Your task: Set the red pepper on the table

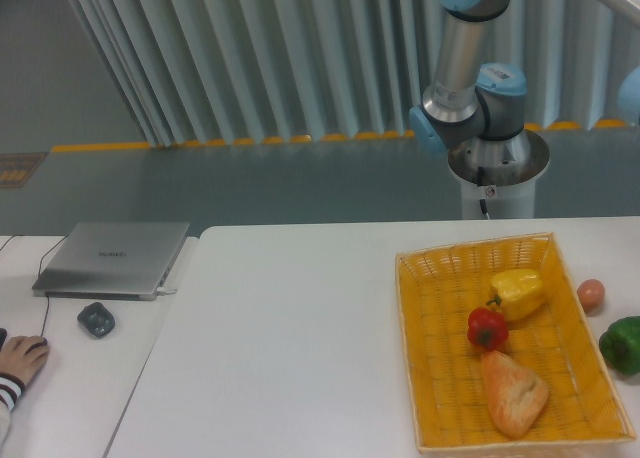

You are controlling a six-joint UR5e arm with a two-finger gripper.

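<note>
A small glossy red pepper (487, 329) with a dark stem sits inside the yellow basket (440, 378), right of frame centre, on the white tabletop (290, 338). The robot's hand is out of frame.

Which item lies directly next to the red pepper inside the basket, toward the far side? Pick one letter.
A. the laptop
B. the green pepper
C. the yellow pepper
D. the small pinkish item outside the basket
C: in the yellow basket the yellow pepper sits just behind the red pepper, while the green pepper lies outside on the table.
</note>
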